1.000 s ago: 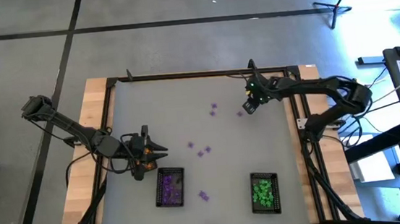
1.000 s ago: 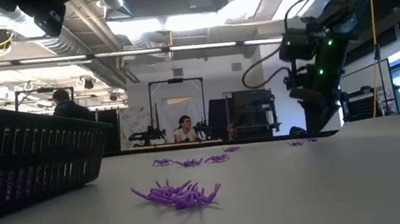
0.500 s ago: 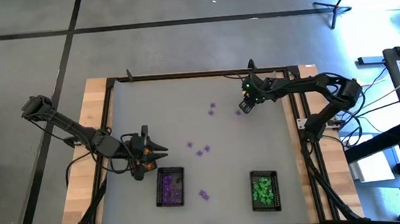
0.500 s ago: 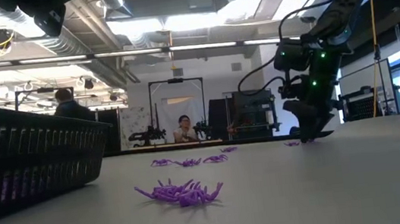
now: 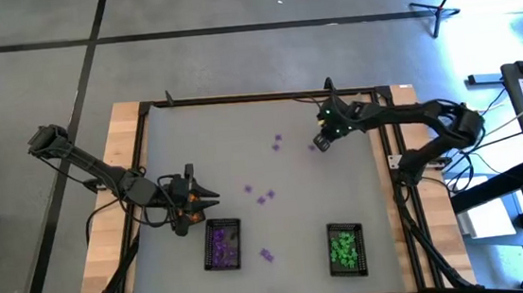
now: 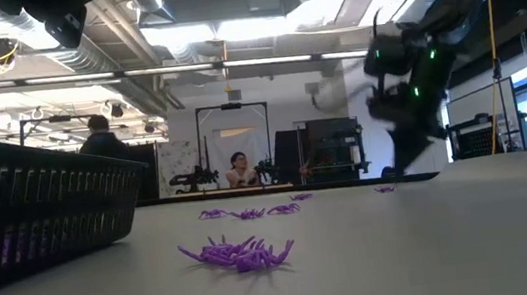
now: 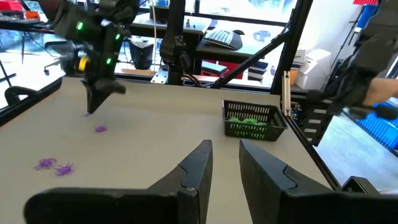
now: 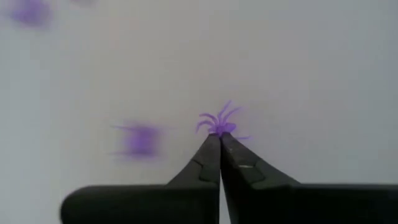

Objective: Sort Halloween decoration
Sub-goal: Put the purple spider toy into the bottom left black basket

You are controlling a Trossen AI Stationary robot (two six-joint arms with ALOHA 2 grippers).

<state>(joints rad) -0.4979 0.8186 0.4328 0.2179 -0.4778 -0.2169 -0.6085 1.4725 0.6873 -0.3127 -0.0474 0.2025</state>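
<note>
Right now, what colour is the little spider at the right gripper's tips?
Purple; the spider shows best in the right wrist view.

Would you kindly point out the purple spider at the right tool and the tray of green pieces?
Purple spider [image 8: 219, 124], right wrist view, its body.
Tray of green pieces [image 5: 332, 250], high view, its left wall.

A robotics lab is indicated: exposed ceiling ducts [image 6: 178, 22], a concrete floor [image 5: 233, 35], a framed bench [image 5: 241, 129], further rigs [image 6: 233, 141], and seated people [image 6: 239, 170] are seen behind.
</note>
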